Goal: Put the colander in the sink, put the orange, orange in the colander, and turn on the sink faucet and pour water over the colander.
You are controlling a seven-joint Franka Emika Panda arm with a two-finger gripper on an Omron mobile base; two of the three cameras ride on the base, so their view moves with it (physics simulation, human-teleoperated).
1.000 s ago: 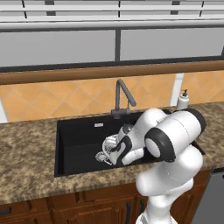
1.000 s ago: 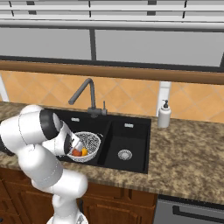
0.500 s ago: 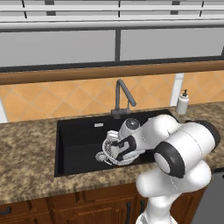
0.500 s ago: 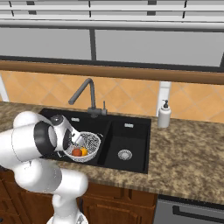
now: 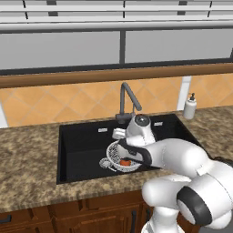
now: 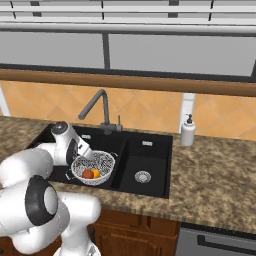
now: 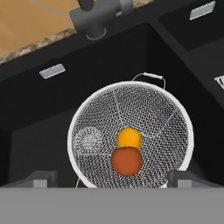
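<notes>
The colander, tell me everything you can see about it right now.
The colander is a round bowl of fine pale mesh, metal by its look, with a white rim and thin wire handles at the sides. It sits upright on the floor of the black sink's larger basin, in front of the faucet. Two oranges lie in it, touching: a reddish one and a yellower one. The open claw hangs above without touching it. No water is running.

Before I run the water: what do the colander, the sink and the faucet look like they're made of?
Colander: looks like fine wire mesh with a pale rim and thin wire handles; the drain shows through it. Probably metal.
Sink: matte black, no gloss, so likely composite or coated; the round drain is silvery metal.
Faucet: dark grey with a dull sheen, seemingly brushed metal.
</notes>
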